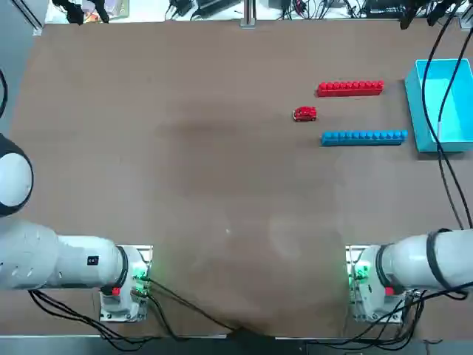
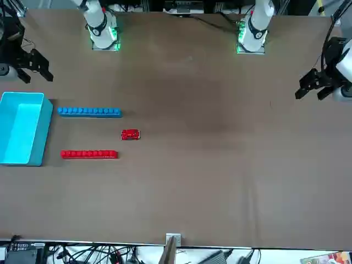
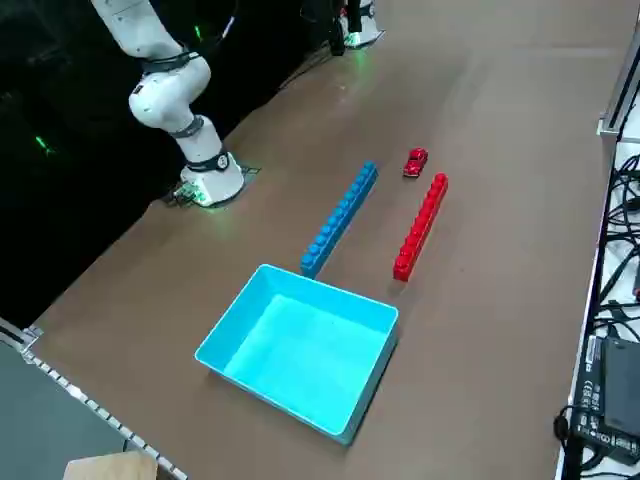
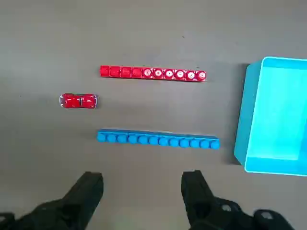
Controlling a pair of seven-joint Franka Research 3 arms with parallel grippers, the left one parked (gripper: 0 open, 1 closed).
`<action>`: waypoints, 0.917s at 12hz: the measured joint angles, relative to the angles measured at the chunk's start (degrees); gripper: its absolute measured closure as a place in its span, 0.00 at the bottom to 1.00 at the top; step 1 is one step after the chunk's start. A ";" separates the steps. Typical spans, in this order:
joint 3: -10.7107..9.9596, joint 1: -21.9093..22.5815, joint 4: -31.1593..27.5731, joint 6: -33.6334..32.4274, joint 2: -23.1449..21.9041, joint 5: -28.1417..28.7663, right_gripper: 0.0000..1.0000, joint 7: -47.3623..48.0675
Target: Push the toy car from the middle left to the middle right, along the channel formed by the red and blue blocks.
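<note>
The small red toy car [image 1: 304, 114] [image 4: 78, 101] rests on the brown table just outside the left mouth of the channel [image 1: 355, 112]. That channel is the bare strip between the red block row [image 1: 350, 88] [image 4: 152, 73] and the blue block row [image 1: 363, 137] [image 4: 157, 140]. My right gripper [image 4: 143, 189] hangs well above the table on the blue row's side, open and holding nothing. Its dark fingers [image 4: 88, 191] are far from the car. The front view shows the car [image 2: 130, 135] and the gripper [image 2: 30, 63] high over the table's corner.
A light-blue tray [image 1: 411, 103] [image 3: 300, 283] stands just past the right end of both rows. Black cables [image 1: 443, 170] hang across the tray's area in the top view. Both arm bases are bolted at the near table edge.
</note>
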 joint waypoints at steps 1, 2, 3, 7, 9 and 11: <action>0.00 0.00 0.00 -0.05 0.00 0.00 0.00 0.00; 0.00 0.00 0.00 -0.10 0.00 0.00 0.00 0.00; 0.00 0.00 0.00 -0.31 0.00 0.00 0.00 0.00; 0.01 0.02 0.00 -0.87 0.01 0.01 0.00 0.06; 0.05 0.06 -0.06 -0.89 0.46 0.11 0.00 0.53; 0.17 0.13 -0.25 -0.81 1.44 1.03 0.00 2.49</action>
